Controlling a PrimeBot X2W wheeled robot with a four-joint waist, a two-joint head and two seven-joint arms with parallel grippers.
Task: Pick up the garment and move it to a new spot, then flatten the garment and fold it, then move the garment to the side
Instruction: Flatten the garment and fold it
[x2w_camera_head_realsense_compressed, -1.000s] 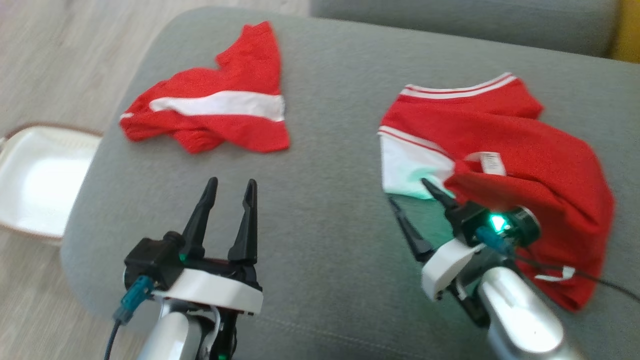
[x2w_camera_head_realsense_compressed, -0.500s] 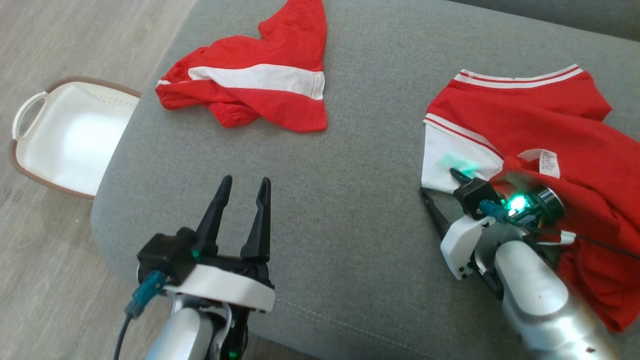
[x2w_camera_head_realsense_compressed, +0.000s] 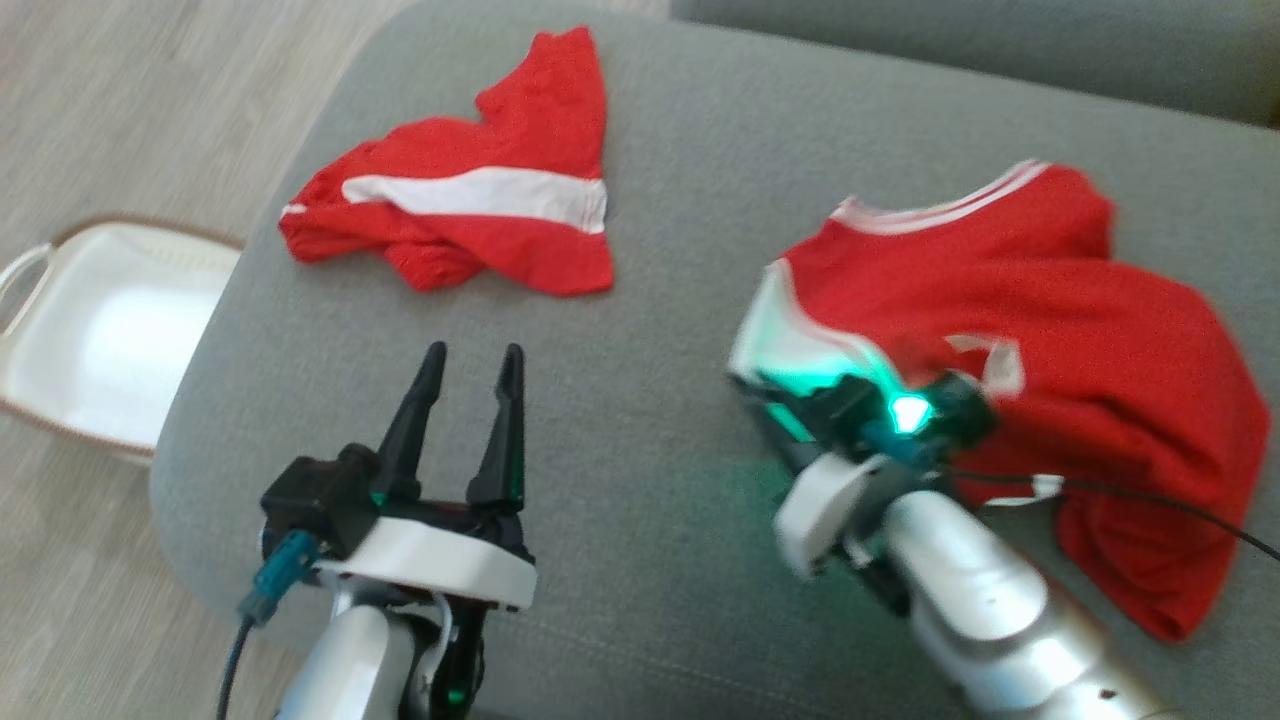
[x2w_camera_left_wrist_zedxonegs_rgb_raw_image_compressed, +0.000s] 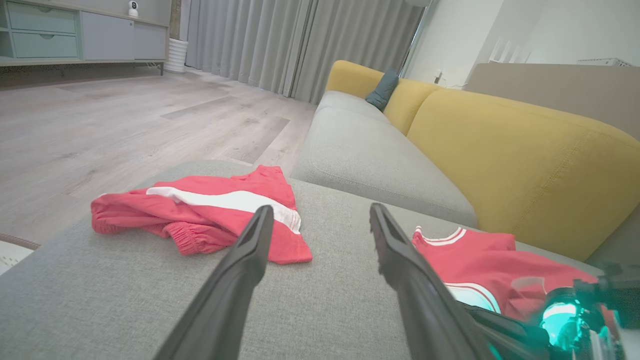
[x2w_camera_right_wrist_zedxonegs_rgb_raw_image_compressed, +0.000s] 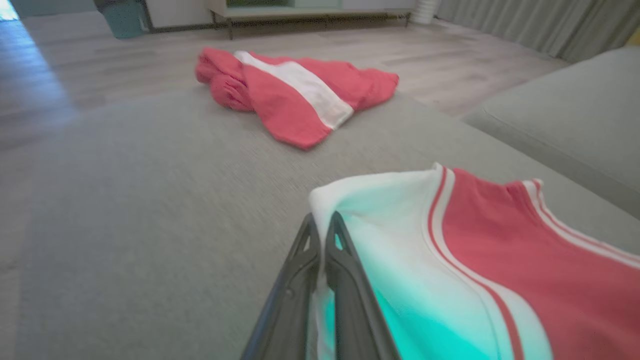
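Garment (x2w_camera_head_realsense_compressed: 1010, 290) lies crumpled at the right of the gray cushion (x2w_camera_head_realsense_compressed: 680, 330), apparently not yet lifted; moving, flattening and folding are all left. Red shorts (x2w_camera_head_realsense_compressed: 470, 220) lie well apart, and a white basket (x2w_camera_head_realsense_compressed: 100, 340) sits on the floor. The right end effector (x2w_camera_right_wrist_zedxonegs_rgb_raw_image_compressed: 322, 220) pinches the garment's white edge. The left end effector (x2w_camera_head_realsense_compressed: 474, 352) hovers spread.

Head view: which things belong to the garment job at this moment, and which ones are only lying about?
In the job:
red shirt
right hand, shut on the shirt's white sleeve
left hand, open, holding nothing
grey cushion under the shirt

Lying about:
red shorts with a white stripe
white basket on the floor
yellow sofa behind
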